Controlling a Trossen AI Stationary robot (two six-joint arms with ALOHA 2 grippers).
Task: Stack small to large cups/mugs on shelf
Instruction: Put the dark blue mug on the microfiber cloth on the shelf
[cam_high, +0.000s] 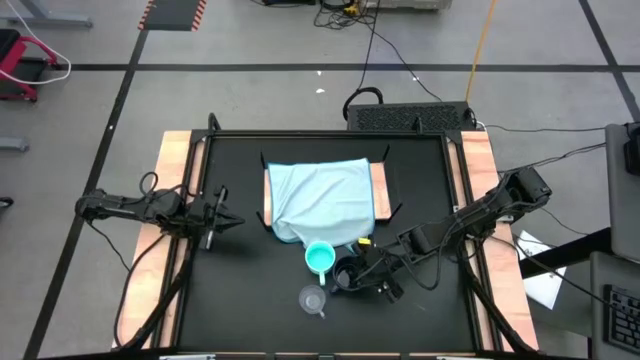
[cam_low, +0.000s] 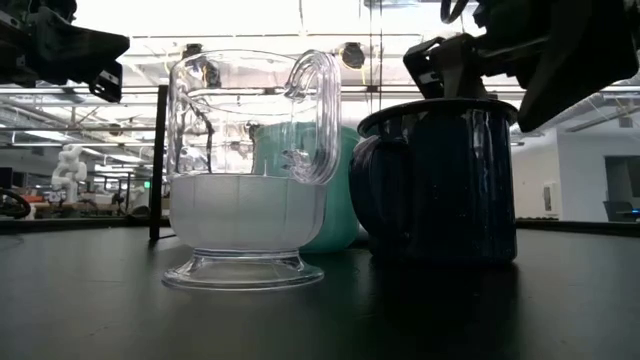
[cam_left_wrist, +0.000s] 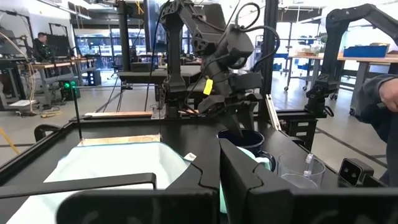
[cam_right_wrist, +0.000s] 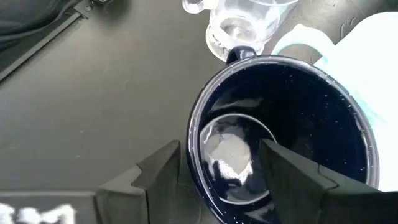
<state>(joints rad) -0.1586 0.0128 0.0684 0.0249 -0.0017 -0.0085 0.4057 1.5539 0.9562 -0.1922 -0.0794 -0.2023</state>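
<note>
The black mug (cam_high: 345, 273) stands upright on the black table, near the front. The turquoise cup (cam_high: 320, 258) stands just to its left, by the shelf's near edge. The small clear cup (cam_high: 313, 298) stands nearer the front edge. The shelf (cam_high: 380, 192), draped with pale blue cloth (cam_high: 320, 195), lies at the table's middle. My right gripper (cam_right_wrist: 221, 163) is open over the mug (cam_right_wrist: 280, 112). One finger (cam_right_wrist: 292, 180) stands inside the mug and one finger (cam_right_wrist: 158, 171) outside its wall. My left gripper (cam_high: 230, 218) is shut and empty, left of the shelf.
Wooden side rails (cam_high: 170, 180) run along the table's left and right edges. Bare table lies between my left gripper and the shelf, and right of the mug. In the left wrist view a person's sleeve (cam_left_wrist: 379, 93) shows beyond the table's right side.
</note>
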